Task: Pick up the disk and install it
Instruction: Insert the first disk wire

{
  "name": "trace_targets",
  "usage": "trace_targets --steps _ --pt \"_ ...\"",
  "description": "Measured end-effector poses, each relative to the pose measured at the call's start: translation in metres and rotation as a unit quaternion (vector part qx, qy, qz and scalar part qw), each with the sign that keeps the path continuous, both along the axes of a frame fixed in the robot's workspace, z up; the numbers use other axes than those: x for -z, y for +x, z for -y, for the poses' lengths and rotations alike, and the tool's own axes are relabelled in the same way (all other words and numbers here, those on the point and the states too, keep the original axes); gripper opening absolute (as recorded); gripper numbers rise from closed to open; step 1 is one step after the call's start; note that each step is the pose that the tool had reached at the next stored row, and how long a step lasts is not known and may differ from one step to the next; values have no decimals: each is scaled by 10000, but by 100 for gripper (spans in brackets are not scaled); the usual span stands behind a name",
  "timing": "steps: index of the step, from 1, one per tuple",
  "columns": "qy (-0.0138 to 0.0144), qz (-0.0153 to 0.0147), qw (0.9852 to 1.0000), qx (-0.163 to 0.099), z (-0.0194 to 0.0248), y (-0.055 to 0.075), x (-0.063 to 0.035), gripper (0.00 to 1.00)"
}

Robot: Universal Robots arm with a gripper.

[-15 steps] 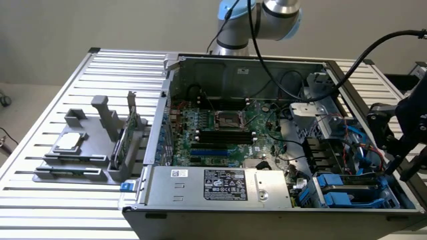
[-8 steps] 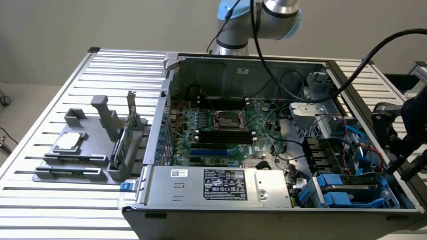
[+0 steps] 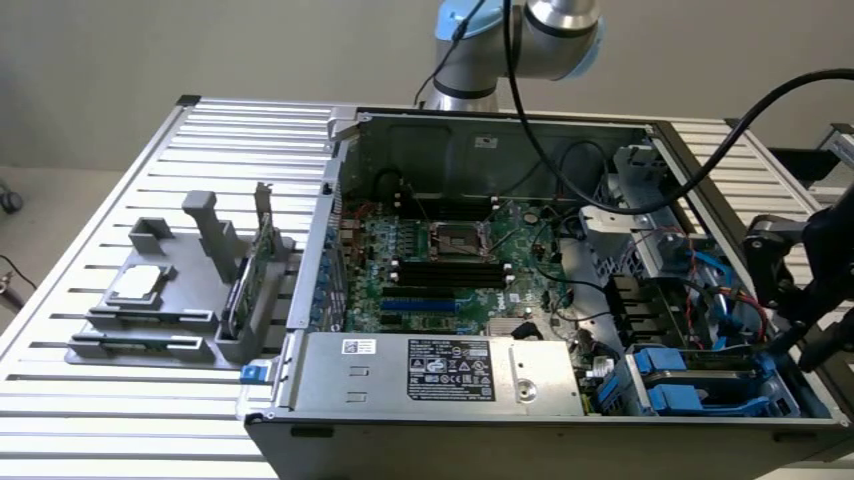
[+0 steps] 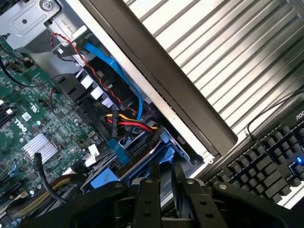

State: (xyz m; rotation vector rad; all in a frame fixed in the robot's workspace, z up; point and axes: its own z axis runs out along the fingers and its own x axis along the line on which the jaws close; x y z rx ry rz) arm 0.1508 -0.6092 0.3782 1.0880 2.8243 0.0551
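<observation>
Where one end effector (image 4: 166, 186) hovers, one disk (image 4: 160, 149) sits.

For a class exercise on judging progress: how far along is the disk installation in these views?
Done: the disk sits on its blue rails inside a corner of the case. In hand: the gripper hangs right over it. Left: whether it is fully seated cannot be told.

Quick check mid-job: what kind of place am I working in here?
Probably a robotics lab bench set up for PC assembly: an open computer case sits on a slotted metal table, with a grey parts fixture beside it and a keyboard nearby.
</observation>
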Motion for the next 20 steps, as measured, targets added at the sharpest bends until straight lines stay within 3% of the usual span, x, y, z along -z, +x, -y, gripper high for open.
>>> trace_targets --steps 9,10,16,18,20 --pt "8 -4 9988 496 11 0 133 25" --pt "25 -10 9986 520 11 0 135 25" --pt "209 -52 9973 706 11 -1 136 25" --pt "236 -57 9966 791 10 -1 136 25" --pt "246 -61 9957 894 10 -2 136 25"
